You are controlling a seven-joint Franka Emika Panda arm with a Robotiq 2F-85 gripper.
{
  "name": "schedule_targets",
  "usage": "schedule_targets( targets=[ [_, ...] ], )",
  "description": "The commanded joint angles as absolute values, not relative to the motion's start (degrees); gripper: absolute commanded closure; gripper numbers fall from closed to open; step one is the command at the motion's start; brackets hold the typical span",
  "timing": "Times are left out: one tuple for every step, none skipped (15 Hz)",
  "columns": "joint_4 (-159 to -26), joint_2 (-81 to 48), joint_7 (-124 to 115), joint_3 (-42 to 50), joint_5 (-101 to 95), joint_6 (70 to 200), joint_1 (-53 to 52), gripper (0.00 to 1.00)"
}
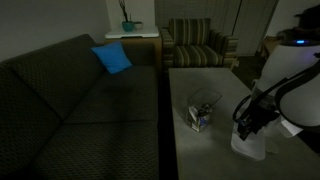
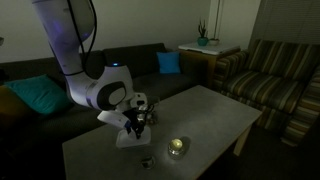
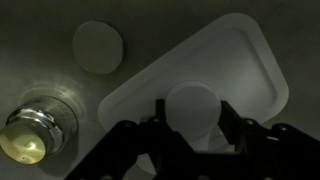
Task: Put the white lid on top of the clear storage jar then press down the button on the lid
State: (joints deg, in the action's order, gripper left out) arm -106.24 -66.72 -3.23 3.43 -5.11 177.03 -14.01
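The white lid [image 3: 240, 60] is a rounded rectangle with a round button [image 3: 190, 98] raised at its middle. In the wrist view my gripper [image 3: 191, 110] has its two dark fingers closed against either side of that button. In both exterior views the gripper [image 1: 248, 124] [image 2: 135, 124] points down onto the lid [image 1: 250, 147] [image 2: 128, 140], which it holds clear of the grey table. The clear storage jar [image 1: 203, 112] stands open-topped a short way from the gripper, with bluish and white items inside. I cannot pick the jar out in the wrist view.
A small round shiny tin [image 3: 35, 132] [image 2: 178, 147] sits on the table [image 1: 200, 80] beside the lid. A flat round pale disc [image 3: 98, 47] lies nearby. A dark sofa [image 1: 80, 100] runs along one side of the table, and a striped armchair [image 1: 195, 45] stands at its far end.
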Motion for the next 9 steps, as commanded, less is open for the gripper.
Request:
schedule_targets(
  targets=[
    [-114.9,-59.3,-4.6,6.8,-4.1,179.4,-17.6,0.71],
    [-116.3,-57.9,-4.8,7.6,-4.1,180.1,-18.4,0.71],
    [-117.8,-56.3,-5.2,8.6,-3.9,180.9,-19.4,0.71],
    [-119.1,-54.9,-5.1,9.2,-3.9,181.5,-20.0,0.71],
    [-120.0,-53.5,-5.0,9.7,-3.9,181.7,-20.4,0.71],
    [-120.9,-52.2,-4.8,10.3,-3.8,181.9,-21.0,0.71],
    [-121.6,-50.8,-4.5,10.6,-3.9,182.2,-21.1,0.71],
    [-121.9,-49.8,-4.4,10.9,-3.9,182.5,-21.4,0.71],
    [-122.0,-48.6,-4.2,10.9,-4.0,182.7,-21.3,0.71]
  ],
)
